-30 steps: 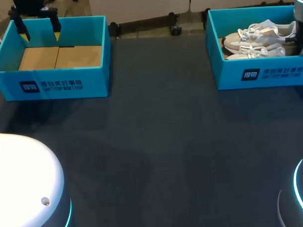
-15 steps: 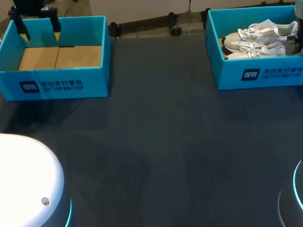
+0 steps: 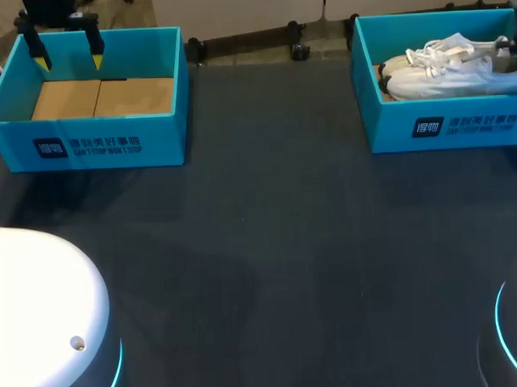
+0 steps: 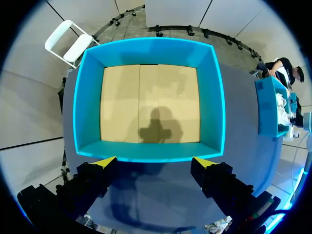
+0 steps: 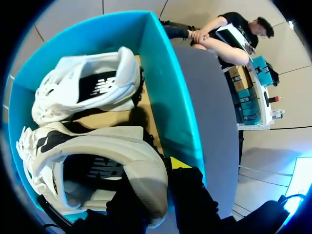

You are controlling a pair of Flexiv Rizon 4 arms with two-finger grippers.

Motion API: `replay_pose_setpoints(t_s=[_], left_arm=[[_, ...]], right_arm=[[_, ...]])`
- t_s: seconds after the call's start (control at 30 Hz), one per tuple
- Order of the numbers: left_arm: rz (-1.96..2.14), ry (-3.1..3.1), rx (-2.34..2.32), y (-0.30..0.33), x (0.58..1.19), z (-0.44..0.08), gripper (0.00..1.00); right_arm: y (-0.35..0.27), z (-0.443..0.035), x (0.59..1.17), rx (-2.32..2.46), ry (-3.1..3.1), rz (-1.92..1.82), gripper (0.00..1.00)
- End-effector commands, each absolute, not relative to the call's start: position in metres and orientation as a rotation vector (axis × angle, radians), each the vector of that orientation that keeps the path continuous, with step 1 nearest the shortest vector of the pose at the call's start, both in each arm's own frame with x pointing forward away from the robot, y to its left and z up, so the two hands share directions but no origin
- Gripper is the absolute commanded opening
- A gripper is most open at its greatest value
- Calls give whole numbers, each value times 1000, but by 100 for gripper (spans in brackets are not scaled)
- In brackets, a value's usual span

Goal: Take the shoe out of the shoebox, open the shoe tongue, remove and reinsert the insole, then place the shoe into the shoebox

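On the matte dark table [image 3: 277,244] stand two rectangular teal cardboard boxes with dark print on their fronts. The right shoebox [image 3: 443,128] holds a white shoe [image 5: 97,161], its rounded heel clamped in the right gripper [image 5: 153,175], beside the other shoe [image 5: 87,85]. The left gripper [image 4: 153,163], fingers apart, hangs over the left shoebox [image 4: 148,51].

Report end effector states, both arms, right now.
Left end effector: open, holding nothing, above the empty shoebox.
Right end effector: closed on the heel of the shoe in the other shoebox.
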State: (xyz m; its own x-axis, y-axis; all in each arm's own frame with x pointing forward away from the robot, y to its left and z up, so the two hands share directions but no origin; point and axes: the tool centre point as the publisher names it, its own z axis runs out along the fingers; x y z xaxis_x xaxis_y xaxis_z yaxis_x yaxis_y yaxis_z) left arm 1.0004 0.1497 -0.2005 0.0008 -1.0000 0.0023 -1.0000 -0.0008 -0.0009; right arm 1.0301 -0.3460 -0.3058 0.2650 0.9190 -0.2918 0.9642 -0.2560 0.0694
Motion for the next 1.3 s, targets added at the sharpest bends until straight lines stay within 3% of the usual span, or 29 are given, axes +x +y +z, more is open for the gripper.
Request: replay_pose_setpoints(t_s=[0.03, 0.8, 1.3], left_arm=[[2, -2220, 2222, 150, 1000, -200, 100], [2, -2220, 2222, 150, 1000, -200, 100], [2, -2220, 2222, 150, 1000, -200, 100]], right_arm=[[-341, -278, 1026, 2317, 1764, -251, 0], [-300, -146, 1007, 2200, 1861, -167, 0], [-294, -133, 1006, 2204, 1846, -152, 0]])
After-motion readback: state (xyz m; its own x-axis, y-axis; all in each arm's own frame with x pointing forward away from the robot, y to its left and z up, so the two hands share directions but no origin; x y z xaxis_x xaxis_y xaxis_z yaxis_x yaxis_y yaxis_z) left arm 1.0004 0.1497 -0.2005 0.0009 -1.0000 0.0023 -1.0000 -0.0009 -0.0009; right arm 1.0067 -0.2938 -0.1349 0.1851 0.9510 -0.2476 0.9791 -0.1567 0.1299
